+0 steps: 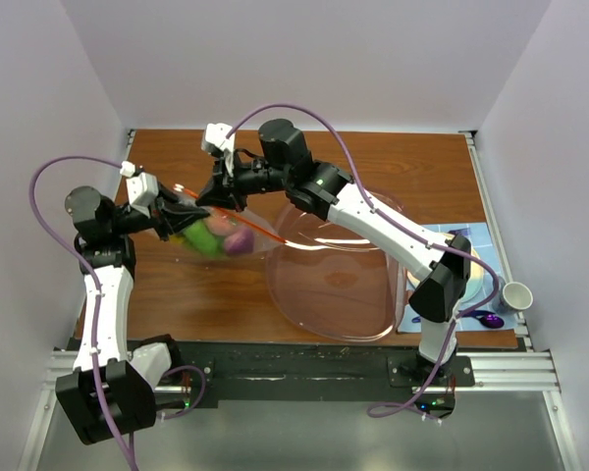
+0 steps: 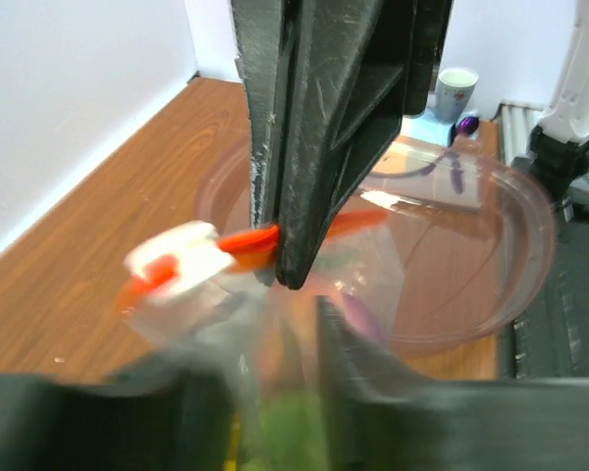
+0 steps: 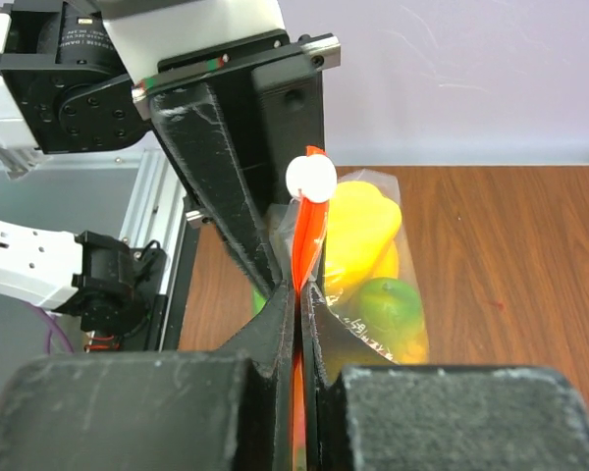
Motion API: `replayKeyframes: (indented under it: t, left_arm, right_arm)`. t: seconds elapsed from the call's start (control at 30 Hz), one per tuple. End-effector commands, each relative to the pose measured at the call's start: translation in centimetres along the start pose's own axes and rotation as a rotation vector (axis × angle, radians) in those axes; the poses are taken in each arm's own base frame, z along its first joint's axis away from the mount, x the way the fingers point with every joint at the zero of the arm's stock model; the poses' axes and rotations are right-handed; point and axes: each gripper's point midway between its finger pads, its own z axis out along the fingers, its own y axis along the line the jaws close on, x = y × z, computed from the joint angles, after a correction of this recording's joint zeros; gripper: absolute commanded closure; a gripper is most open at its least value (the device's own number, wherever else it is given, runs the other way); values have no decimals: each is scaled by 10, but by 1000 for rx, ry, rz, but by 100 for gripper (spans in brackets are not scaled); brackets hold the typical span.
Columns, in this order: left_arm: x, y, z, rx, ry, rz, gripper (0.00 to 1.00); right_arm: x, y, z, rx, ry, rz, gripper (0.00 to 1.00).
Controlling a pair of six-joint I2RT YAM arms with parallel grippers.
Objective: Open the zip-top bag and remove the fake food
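Two grippers are meeting at the zip-top bag [image 1: 214, 234], which is sitting over the left half of the tabletop [image 1: 402, 162], just beside the left rim of the large clear pinkish bowl [image 1: 344, 285]. The right gripper [image 1: 209, 196] is pointing at it from the right side. Its fingers [image 3: 157, 412] are standing very narrow and pinching the red-orange zip strip [image 3: 309, 245] between them. The strip is running up from the fingertips to a white slider [image 3: 311, 179] at its end. The left gripper [image 1: 175, 218] is pointing in from the left, and its fingers [image 2: 402, 422] are also standing narrow, with a small gap between them just under the strip. In the right wrist view the strip is showing as one thin line, so the mouth is looking closed there. The fake food [image 1: 221, 237] is lying inside the bag: a yellow piece [image 3: 358, 226] and a green piece [image 3: 388, 306] are pressing against the clear wall, and a pink-purple piece [image 1: 240, 239] is showing from above. I cannot tell whether the bottom of the bag is touching the tabletop. Well apart, near the right edge, a white cup [image 1: 516, 296] is standing beside a blue mat [image 1: 479, 250].
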Motion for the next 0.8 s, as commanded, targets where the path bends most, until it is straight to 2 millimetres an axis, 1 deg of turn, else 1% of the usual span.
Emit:
replayKeyframes:
  t: [0.0, 0.03, 0.07, 0.1, 0.13, 0.17, 0.2, 0.23, 0.33, 0.37, 0.4, 0.43, 0.47, 0.5, 0.57, 0.7, 0.77]
  left_arm:
    - [-8, -32, -4, 185, 30, 36, 45]
    - [-8, -29, -4, 183, 29, 18, 32]
    - [-14, -28, -4, 181, 28, 7, 22]
    - [-16, -25, -5, 178, 26, 11, 19]
    - [-18, -23, -5, 177, 23, 13, 18]
    - [-23, -23, -5, 173, 19, -7, 18]
    - [-23, -20, -5, 171, 11, 35, 19]
    - [-23, -22, -5, 172, 9, 40, 21]
    - [-18, -21, -6, 174, 10, 47, 30]
    - [-13, -20, -6, 172, 11, 38, 39]
    - [-11, -22, -6, 172, 18, -1, 44]
    - [-11, -20, -6, 173, 25, 37, 49]
    - [-4, -20, -7, 171, 29, 14, 56]
    - [-3, -22, -7, 169, 34, -18, 57]
    - [0, -24, -7, 171, 35, -16, 57]
    - [-2, -28, -7, 169, 34, 5, 58]
    - [-4, -28, -7, 172, 35, 13, 66]
  right_arm:
    - [-29, 5, -14, 11, -54, -37, 100]
    - [-29, 6, -15, 9, -53, -38, 100]
    - [-30, 6, -14, 9, -53, -39, 100]
    - [-28, 6, -14, 7, -46, -35, 100]
    - [-27, 6, -14, 5, -42, -31, 100]
    - [-28, 5, -14, 4, -45, -31, 100]
    - [-29, 6, -13, 1, -48, -29, 100]
    - [-29, 7, -13, -5, -51, -22, 100]
    - [-31, 7, -13, -7, -55, -22, 100]
    - [-33, 8, -14, -3, -56, -24, 100]
    - [-33, 7, -15, 0, -55, -25, 100]
    - [-34, 7, -16, 3, -56, -33, 100]
    - [-35, 6, -17, 11, -54, -35, 100]
    - [-35, 7, -18, 10, -52, -35, 100]
    - [-41, 5, -22, 17, -58, -45, 100]
    - [-45, 6, -22, 16, -63, -47, 100]
    - [-42, 6, -21, 11, -59, -42, 100]
